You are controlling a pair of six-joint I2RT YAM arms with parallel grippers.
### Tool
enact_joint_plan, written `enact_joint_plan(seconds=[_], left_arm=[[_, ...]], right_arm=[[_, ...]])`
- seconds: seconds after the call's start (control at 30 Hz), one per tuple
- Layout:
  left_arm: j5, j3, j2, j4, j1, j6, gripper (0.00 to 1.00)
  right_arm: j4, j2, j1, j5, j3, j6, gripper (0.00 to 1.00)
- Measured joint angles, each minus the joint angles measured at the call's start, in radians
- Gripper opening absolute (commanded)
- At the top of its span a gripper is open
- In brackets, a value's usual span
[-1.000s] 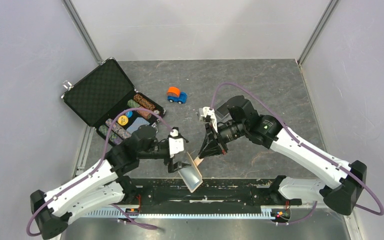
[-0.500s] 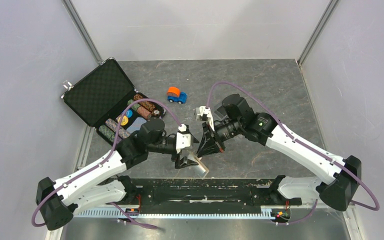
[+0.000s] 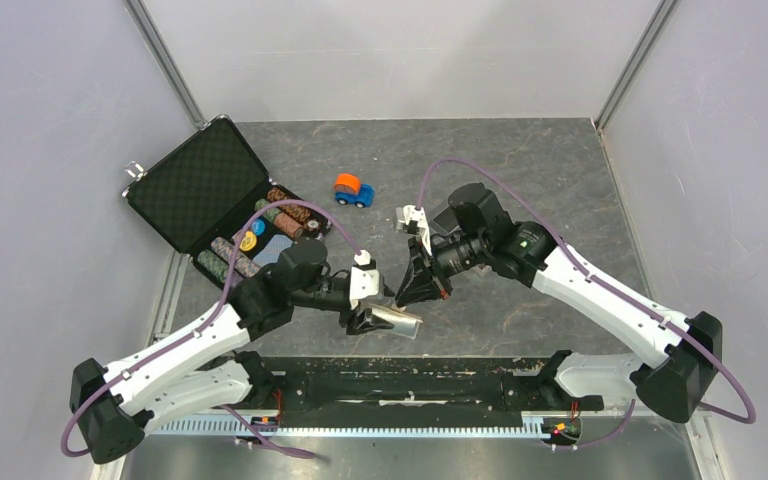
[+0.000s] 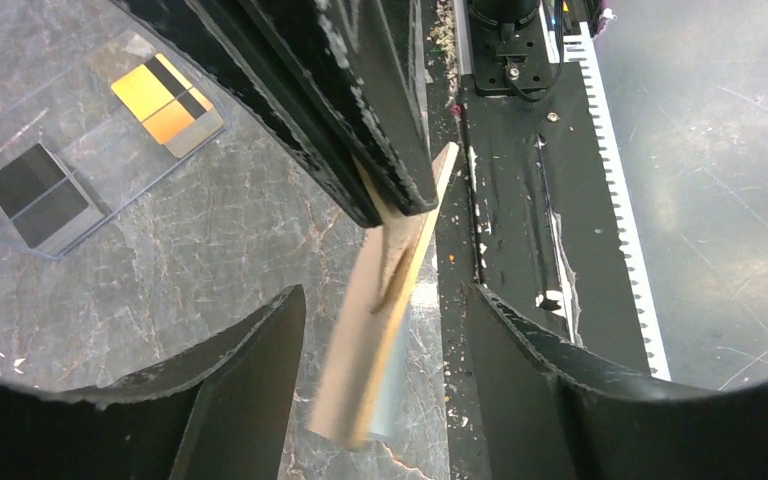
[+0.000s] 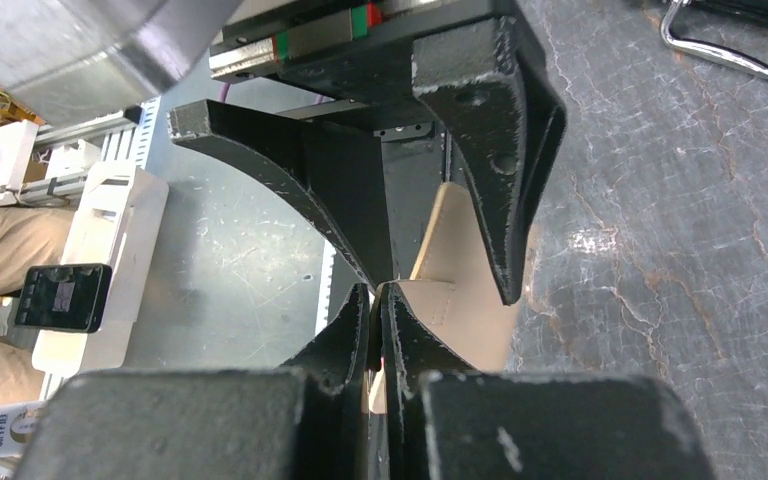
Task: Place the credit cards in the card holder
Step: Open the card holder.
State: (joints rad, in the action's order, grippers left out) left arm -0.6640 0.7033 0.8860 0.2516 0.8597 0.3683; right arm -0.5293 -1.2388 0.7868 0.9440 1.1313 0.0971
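The beige card holder (image 3: 400, 323) hangs over the table's near edge, between the two arms. My right gripper (image 3: 416, 294) is shut on its upper edge; its own view shows the fingertips (image 5: 378, 292) pinched on a thin beige flap of the holder (image 5: 460, 262). My left gripper (image 3: 372, 318) is open, its fingers (image 4: 260, 340) standing wide on both sides of the holder (image 4: 375, 340) without touching it. A clear plastic window shows at the holder's lower end. A gold and black card (image 4: 167, 100) lies flat on a clear sheet on the table.
An open black chip briefcase (image 3: 195, 190) sits at the back left. A small orange and blue toy car (image 3: 353, 190) stands behind the arms. A black and grey card lies beside the gold card. The black rail (image 3: 410, 375) runs along the near edge.
The left arm has reached further right. The card holder has swung up from pointing at the near edge to lying sideways, and the right gripper has shifted slightly with it.
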Motion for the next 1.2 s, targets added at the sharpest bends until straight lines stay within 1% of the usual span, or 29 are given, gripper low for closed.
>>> enact_joint_plan(seconds=[0.13,0.23,0.27,0.3,0.33,0.37,0.43,0.47,0.53,0.57,0.73,0.9,1.03,1.13,1.17,1.2], left_arm=[[0.0,-0.01,-0.002,0.002,0.0,-0.015,0.57],[0.0,-0.011,-0.002,0.001,0.0,-0.035,0.42],[0.0,-0.011,-0.002,0.0,0.0,-0.046,0.36],[0.0,-0.011,-0.002,-0.001,0.0,-0.056,0.29],[0.0,-0.011,-0.002,-0.001,0.0,-0.07,0.21],[0.0,-0.011,-0.002,-0.003,0.0,-0.085,0.13],[0.006,-0.011,-0.004,-0.011,0.0,-0.12,0.03],[0.009,-0.011,-0.005,-0.015,0.0,-0.145,0.02],[0.023,-0.011,-0.011,-0.025,0.0,-0.205,0.02],[0.029,-0.011,-0.016,-0.026,0.0,-0.225,0.02],[0.089,-0.009,-0.035,-0.026,0.0,-0.405,0.02],[0.137,0.027,-0.038,0.002,0.0,-0.585,0.02],[0.139,0.077,-0.038,0.011,0.0,-0.691,0.02],[0.138,0.116,-0.036,0.013,0.0,-0.743,0.02],[0.139,0.126,-0.035,0.012,0.0,-0.764,0.02],[0.138,0.135,-0.035,0.012,0.0,-0.778,0.02]], right_arm=[[0.028,0.002,-0.005,0.0,0.0,-0.022,0.0],[0.057,0.005,-0.006,-0.002,0.0,-0.044,0.0],[0.066,0.008,-0.006,-0.003,0.0,-0.051,0.03],[0.081,0.011,-0.006,-0.005,-0.003,-0.06,0.08],[0.097,0.016,-0.006,-0.008,-0.008,-0.071,0.19],[0.116,0.023,-0.006,-0.019,-0.019,-0.087,0.34],[0.148,0.037,-0.006,-0.041,-0.044,-0.127,0.62],[0.166,0.043,-0.006,-0.058,-0.059,-0.147,0.74],[0.2,0.057,-0.006,-0.101,-0.089,-0.19,0.95],[0.214,0.064,-0.006,-0.127,-0.103,-0.211,0.98],[0.245,0.132,-0.006,-0.266,-0.182,-0.284,0.98],[0.249,0.233,-0.008,-0.345,-0.251,-0.32,0.98],[0.262,0.263,-0.008,-0.352,-0.282,-0.334,0.98],[0.294,0.258,-0.008,-0.32,-0.297,-0.344,0.98],[0.304,0.254,-0.008,-0.31,-0.298,-0.345,0.96],[0.316,0.248,-0.008,-0.294,-0.298,-0.348,0.91]])
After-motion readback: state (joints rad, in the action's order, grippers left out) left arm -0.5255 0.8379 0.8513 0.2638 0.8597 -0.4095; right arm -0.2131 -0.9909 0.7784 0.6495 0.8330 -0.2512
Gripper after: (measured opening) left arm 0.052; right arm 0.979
